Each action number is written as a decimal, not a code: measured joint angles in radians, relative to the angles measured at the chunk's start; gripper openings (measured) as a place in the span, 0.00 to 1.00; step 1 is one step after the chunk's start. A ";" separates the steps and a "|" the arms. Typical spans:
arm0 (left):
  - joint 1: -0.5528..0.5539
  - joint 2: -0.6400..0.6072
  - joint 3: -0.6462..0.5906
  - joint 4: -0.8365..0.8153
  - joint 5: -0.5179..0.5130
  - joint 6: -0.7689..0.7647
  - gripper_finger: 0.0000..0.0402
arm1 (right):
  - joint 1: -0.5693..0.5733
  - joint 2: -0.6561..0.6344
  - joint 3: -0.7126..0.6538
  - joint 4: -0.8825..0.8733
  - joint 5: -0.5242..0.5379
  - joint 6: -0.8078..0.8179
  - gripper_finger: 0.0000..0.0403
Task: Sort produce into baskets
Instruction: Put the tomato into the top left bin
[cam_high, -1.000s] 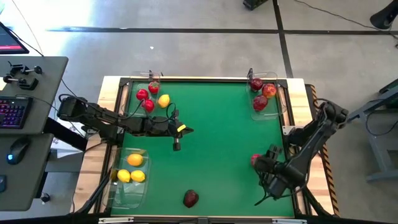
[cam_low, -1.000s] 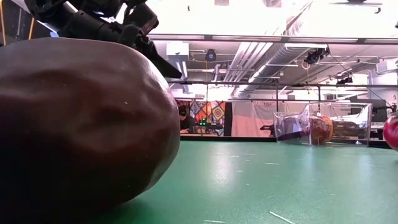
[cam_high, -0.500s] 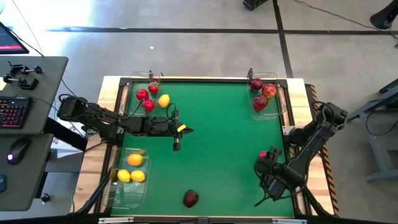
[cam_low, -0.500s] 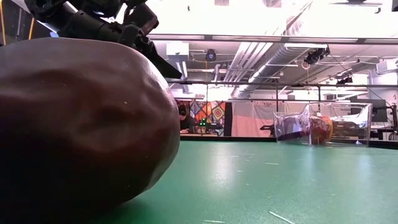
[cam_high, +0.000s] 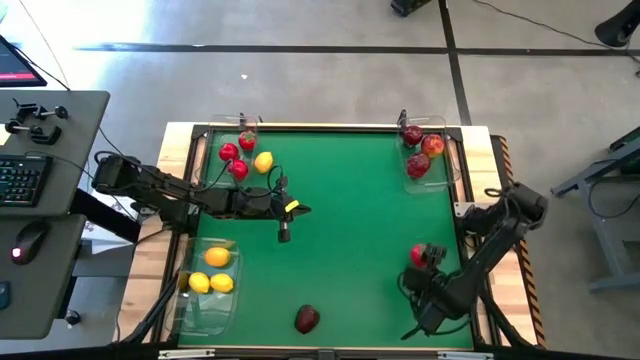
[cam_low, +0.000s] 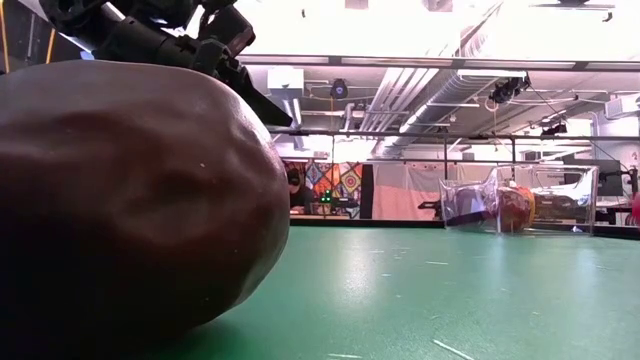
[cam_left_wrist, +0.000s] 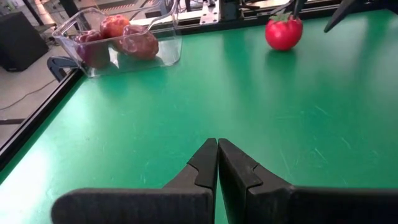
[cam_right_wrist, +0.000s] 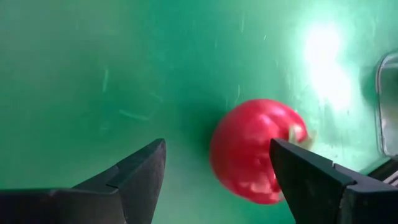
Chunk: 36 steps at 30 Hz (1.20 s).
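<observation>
A small bright red fruit (cam_high: 419, 255) (cam_right_wrist: 252, 149) lies on the green table (cam_high: 350, 230) near its right edge. My right gripper (cam_right_wrist: 217, 171) hangs open over it, pointing steeply down, one finger on either side of the fruit. My left gripper (cam_left_wrist: 217, 163) is shut on nothing above the table's left middle (cam_high: 303, 210). A dark red apple (cam_high: 307, 319) rests by the near edge and fills the left part of the low view (cam_low: 130, 200). Three clear baskets hold produce: red fruits at far left (cam_high: 218, 170), lemons at near left (cam_high: 205, 310), apples at far right (cam_high: 445, 165). My right gripper has one finger (cam_right_wrist: 305, 171) right at the red fruit's side (cam_right_wrist: 283, 134) and the other finger well apart from it. I cannot tell whether that finger touches. The fruit sits on the table.
A lemon (cam_high: 263, 161) lies beside the far-left basket. The table has a raised dark rim (cam_high: 330, 127). A desk with a keyboard and a mouse (cam_high: 40, 190) stands left of the table. The green middle of the table is bare.
My right gripper has sunk toward the red fruit, shifted a little toward the table's near edge and turned slightly. Its fingers stay apart.
</observation>
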 joint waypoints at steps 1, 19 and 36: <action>0.000 0.000 0.000 0.000 0.000 0.000 0.00 | 0.000 0.010 -0.001 0.002 -0.007 0.000 0.69; 0.000 0.000 0.000 0.000 0.000 0.001 0.00 | 0.014 0.144 0.054 -0.144 -0.046 0.018 0.69; 0.000 0.000 0.000 0.003 0.000 0.001 0.00 | 0.009 -0.229 0.029 -0.287 -0.019 0.251 0.22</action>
